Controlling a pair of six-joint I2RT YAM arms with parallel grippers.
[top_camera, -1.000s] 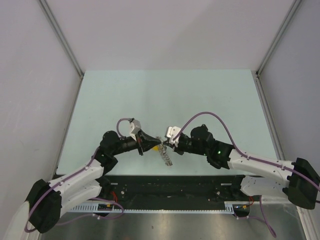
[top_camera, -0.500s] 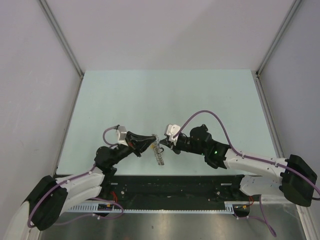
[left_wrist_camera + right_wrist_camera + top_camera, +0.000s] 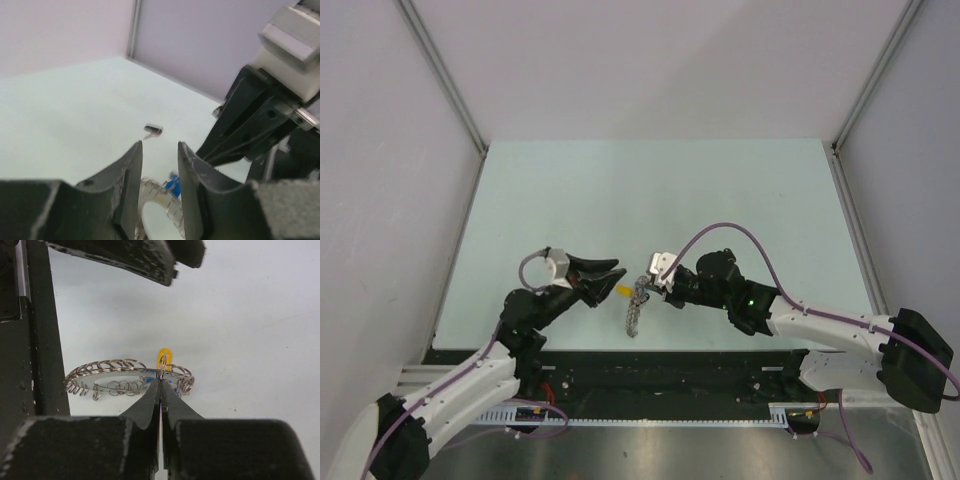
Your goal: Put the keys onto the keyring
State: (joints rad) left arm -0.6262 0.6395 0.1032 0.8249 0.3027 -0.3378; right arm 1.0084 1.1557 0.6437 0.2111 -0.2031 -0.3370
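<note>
The right gripper has its jaws pressed together on the rim of the keyring, pinching it at a small wire loop and holding it clear of the table. In the overhead view the ring hangs edge-on from those fingertips, trailing toward the near edge of the table. A yellow key sits right at the gripped spot, on the far side of the ring as the right wrist camera sees it. A blue key shows against the ring in the left wrist view. The left gripper stands just beside the ring on its left, jaws apart with nothing clamped between them. Its tips are close to the yellow key, though whether they touch it cannot be told. A small dark key lies alone on the table beyond the left fingers, well apart from the ring.
</note>
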